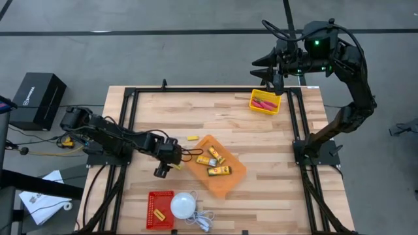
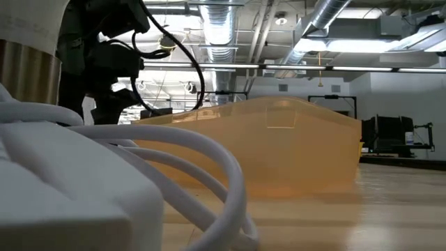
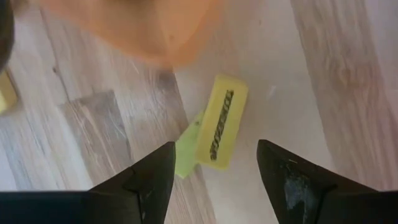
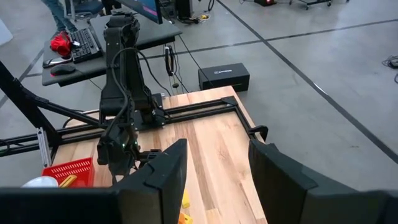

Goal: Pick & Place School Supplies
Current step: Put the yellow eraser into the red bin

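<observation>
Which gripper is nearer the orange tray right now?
Left. The left gripper hovers open just beside the orange tray; the right gripper waits open past the table's far edge, above the yellow bin.

From the right wrist camera I looked past the right gripper (image 4: 214,177), whose two dark fingers (image 4: 163,171) stood parted at the bottom of the picture. Beyond them lay the pale wooden table (image 4: 211,127) with its black metal frame (image 4: 186,111). The left arm (image 4: 121,74) reached down over the far side, its left gripper (image 4: 124,163) low near the red slotted plastic bin (image 4: 69,171). A black box (image 4: 224,78) sat on the grey floor beyond, and a desk with a keyboard (image 4: 87,43) stood farther back.
</observation>
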